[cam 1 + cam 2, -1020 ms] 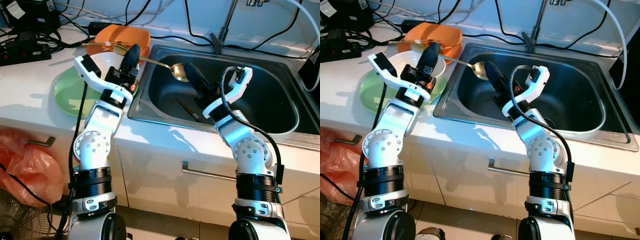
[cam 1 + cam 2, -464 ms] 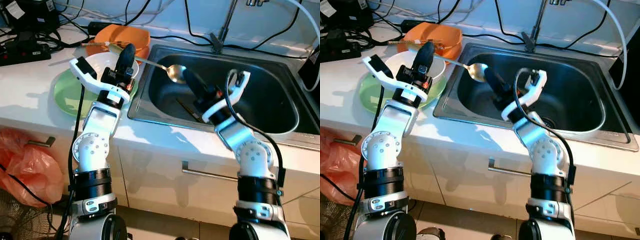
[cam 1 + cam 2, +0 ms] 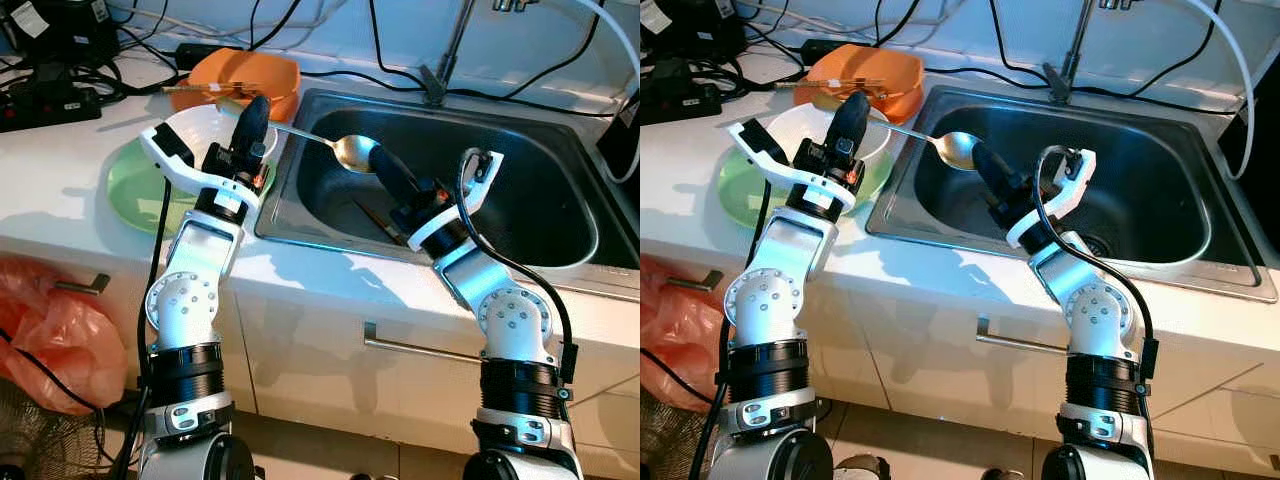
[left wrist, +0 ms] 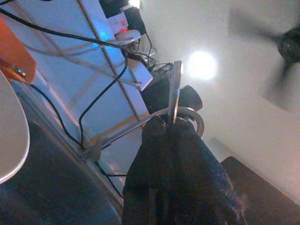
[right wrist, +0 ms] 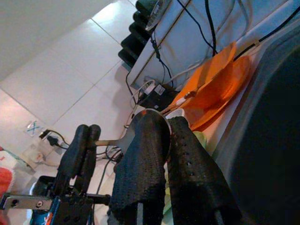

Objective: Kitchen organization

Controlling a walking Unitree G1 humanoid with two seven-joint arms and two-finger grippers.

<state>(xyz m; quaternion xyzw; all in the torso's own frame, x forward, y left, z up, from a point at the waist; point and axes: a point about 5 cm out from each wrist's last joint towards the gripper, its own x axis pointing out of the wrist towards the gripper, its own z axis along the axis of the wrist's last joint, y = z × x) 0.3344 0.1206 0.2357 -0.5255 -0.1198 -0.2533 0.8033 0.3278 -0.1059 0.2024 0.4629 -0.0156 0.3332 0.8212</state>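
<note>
Left eye view: spoon (image 3: 340, 148) between hands

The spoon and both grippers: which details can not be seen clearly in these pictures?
- Spoon: in the eye views, the right gripper fingers cover the far edge of its bowl, so the grip there is unclear.
- Spoon handle: the left gripper hides part of it.
- Dark utensil on the sink floor: the right arm covers part, too dim to identify.
- Orange plate: the items on it are too small.
</note>
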